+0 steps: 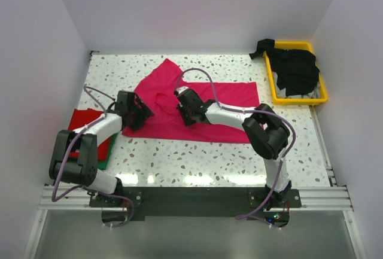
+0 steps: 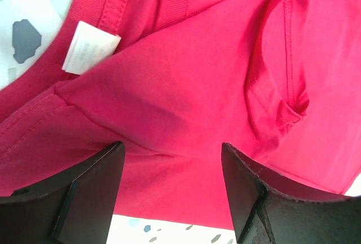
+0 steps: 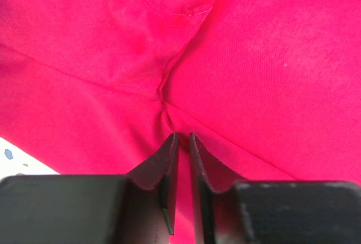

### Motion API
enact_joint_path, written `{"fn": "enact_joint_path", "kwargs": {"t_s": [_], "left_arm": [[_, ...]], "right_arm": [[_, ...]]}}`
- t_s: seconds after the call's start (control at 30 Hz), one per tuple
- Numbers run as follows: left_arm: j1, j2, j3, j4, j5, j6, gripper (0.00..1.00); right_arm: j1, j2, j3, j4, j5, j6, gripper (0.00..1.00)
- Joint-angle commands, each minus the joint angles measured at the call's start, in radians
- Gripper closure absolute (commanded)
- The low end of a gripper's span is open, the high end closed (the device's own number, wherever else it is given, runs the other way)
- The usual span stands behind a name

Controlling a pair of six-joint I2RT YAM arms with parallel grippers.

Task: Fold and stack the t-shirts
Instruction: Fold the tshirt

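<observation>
The magenta-pink t-shirt lies open in the middle of the table, and its long axis goes from left to right across it. One pointed part of the cloth reaches toward the far wall on the left side. The straight edge at the right end points toward the yellow tray. In the left wrist view the collar with a white label is at the upper left, and a short sleeve lies folded over the body at the right.

The left gripper stands over the left edge of this shirt, with its jaws wide apart and only flat pink cloth between them. The right gripper is on the middle of the shirt. Its jaws are narrow, almost together, and the pink cloth is drawn in creases into the small gap between the tips, so it pinches a fold.

A red t-shirt lies at the left edge of the table, partly under the left arm, with a green t-shirt showing at its near side. The black t-shirts are heaped in the tray at the far right corner, and one piece hangs over its left rim. The right arm lies across the near half of the pink shirt and hides part of it
</observation>
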Motion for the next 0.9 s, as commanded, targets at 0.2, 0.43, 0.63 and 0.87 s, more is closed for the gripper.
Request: {"fn": "enact_joint_path", "kwargs": {"t_s": [0.2,0.43,0.63,0.87], "left_arm": [[-0.003,-0.036,-0.022,-0.010,-0.065,-0.024,0.25],[-0.003,-0.040,-0.039,-0.031,-0.097,-0.031,0.25],[-0.003,-0.042,-0.048,-0.059,-0.134,-0.036,0.24],[-0.001,-0.065,-0.062,-0.073,-0.168,-0.039,0.24]], "right_arm": [[0.006,-0.024,-0.009,-0.008,0.052,-0.004,0.94],[0.004,-0.049,-0.007,-0.019,0.115,-0.006,0.95],[0.001,-0.054,0.010,-0.031,0.149,-0.006,0.95],[-0.005,-0.049,0.017,-0.030,0.146,0.002,0.92]]}}
